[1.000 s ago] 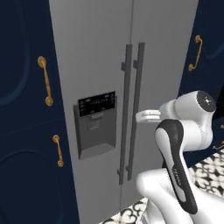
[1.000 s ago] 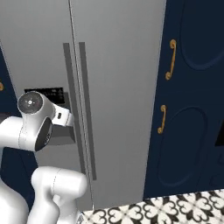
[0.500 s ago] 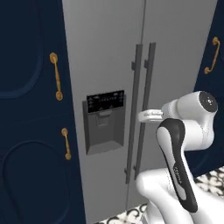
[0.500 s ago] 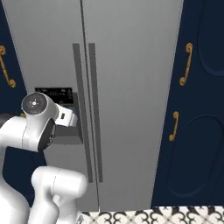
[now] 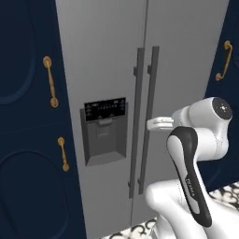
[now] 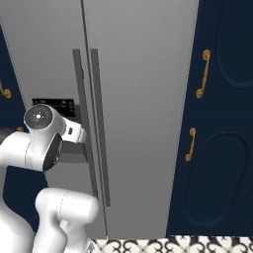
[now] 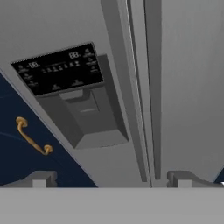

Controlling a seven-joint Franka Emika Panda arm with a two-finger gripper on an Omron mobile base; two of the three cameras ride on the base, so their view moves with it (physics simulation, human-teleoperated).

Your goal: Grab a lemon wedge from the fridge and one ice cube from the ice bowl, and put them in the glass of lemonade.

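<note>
Fridge: the tall grey two-door fridge (image 5: 186, 51) stands shut straight ahead of the arm, flanked on both sides by navy cabinets (image 5: 28, 140).
Door handles: two long dark-grey upright handles (image 5: 144, 121) run side by side along the seam where the doors meet; in the hand view the same pair (image 7: 140, 87) climbs the frame just right of centre.
Dispenser panel: a black panel with a recessed grey bay (image 5: 105, 130) sits in the left door, just beside the handles.
End effector: the end effector (image 7: 111, 179) has its fingers spread to their widest and nothing between them; its two fingertips (image 7: 39, 179) rise at the bottom of the hand view, one under the dispenser bay, the other past the handles to the right, so the handles lie within the gap but farther off.
Contact: whether the fingers touch the handles cannot be told from these views.
Arm: in the left base view the white wrist (image 5: 158, 123) reaches toward the right-hand handle at about the dispenser's height.
In the way: both closed doors stand between the hand and the fridge's inside.
Cabinet hardware: brass handles (image 5: 50, 81) are on the navy doors, well apart from the arm.
Floor: patterned black-and-white tiles (image 6: 197, 244) lie at the fridge's foot.
</note>
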